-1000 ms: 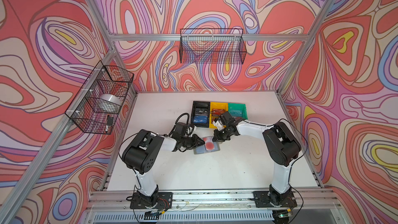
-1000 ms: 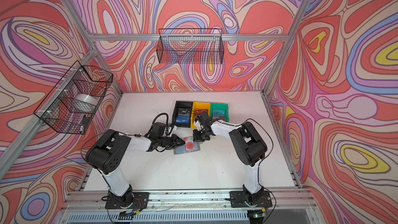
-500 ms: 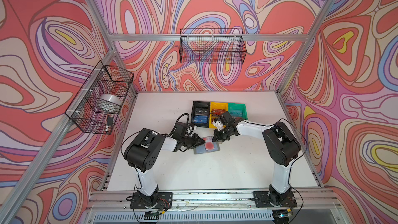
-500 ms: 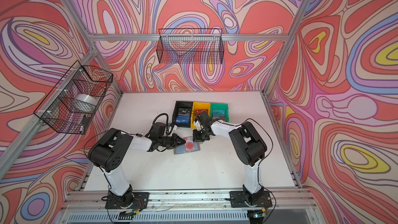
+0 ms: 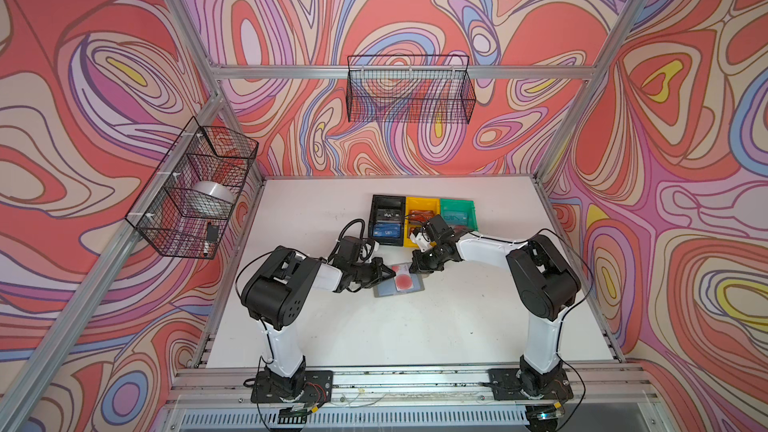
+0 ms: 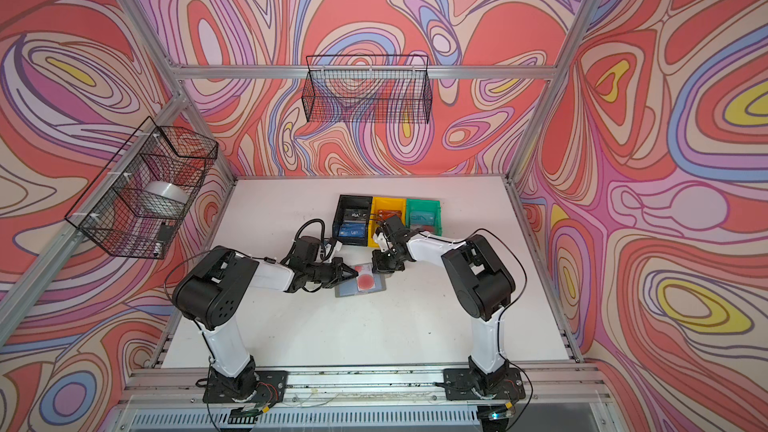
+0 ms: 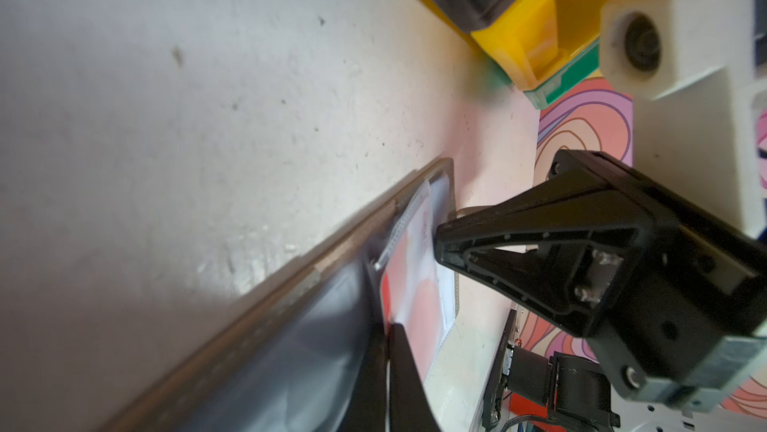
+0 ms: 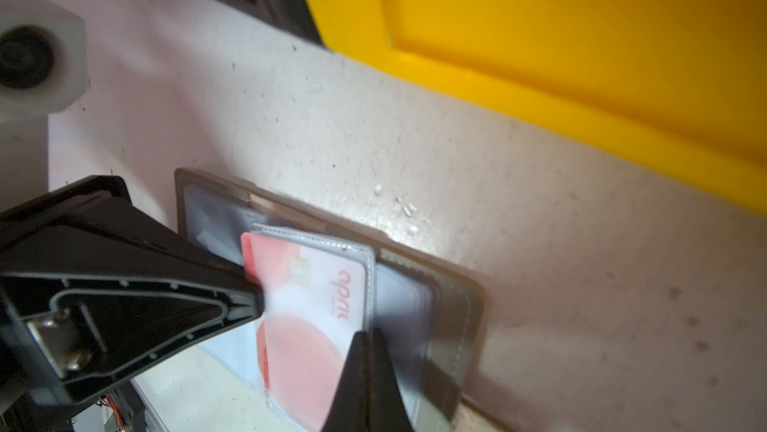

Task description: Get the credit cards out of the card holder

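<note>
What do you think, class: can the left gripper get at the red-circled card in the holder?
Probably yes: the left gripper is closed right at the exposed edge of the card, nothing between; the right gripper rests on the sleeve further along.

A robotics lab test cell, not a lived-in room; swirl-printed wall panels enclose it in both top views; aluminium framing crosses the upper middle; wire baskets hang at upper centre and left; two robot arms are bolted to a rail along the white tabletop's lower edge.
</note>
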Tool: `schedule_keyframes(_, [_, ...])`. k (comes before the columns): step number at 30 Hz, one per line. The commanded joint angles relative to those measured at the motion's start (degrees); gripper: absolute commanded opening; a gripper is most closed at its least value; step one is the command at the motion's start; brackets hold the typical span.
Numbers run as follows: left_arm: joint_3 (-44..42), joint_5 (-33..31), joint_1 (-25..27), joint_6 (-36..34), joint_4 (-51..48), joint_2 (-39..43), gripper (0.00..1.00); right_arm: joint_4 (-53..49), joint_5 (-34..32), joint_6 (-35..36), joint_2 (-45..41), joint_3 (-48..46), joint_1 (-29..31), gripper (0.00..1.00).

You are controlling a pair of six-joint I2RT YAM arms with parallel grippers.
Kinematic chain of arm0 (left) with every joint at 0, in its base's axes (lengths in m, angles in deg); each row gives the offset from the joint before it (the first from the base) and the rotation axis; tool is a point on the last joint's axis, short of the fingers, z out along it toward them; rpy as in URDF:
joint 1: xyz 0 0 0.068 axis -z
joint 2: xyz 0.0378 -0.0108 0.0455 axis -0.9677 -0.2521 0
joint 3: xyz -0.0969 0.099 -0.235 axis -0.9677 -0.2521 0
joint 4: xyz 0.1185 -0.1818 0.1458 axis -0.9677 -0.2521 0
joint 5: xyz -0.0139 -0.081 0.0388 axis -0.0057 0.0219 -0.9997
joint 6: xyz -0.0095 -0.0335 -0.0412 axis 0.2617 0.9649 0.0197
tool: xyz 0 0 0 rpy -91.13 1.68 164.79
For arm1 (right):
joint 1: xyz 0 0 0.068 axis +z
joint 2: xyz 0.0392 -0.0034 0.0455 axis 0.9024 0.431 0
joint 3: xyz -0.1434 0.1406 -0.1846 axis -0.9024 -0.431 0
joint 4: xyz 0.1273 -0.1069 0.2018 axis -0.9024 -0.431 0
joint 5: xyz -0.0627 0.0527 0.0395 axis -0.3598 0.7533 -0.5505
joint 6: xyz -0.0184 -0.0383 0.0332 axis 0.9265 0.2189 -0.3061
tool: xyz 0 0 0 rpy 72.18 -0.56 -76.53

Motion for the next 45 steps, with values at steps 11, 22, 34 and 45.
schedule_keyframes(11, [-0.73,-0.03,-1.91,-1.31,-1.35,-0.24,0.0,-3.16,-0.71,0.09,3.34,-2.24,0.62,0.04])
schedule_keyframes(22, [-2.28,0.81,-5.98,-5.56,-9.31,6.11,0.0,-4.79,-0.36,0.72,2.36,-1.73,0.62,0.04])
schedule_keyframes(34, [0.79,-5.67,-7.54,-15.8,-31.64,17.48,0.0,-10.77,-0.8,3.22,0.05,1.87,0.62,0.05])
schedule_keyframes(45, [3.59,3.19,-7.6,-17.64,-33.86,26.63,0.0,-24.33,4.44,6.68,-12.8,12.14,0.32,0.22])
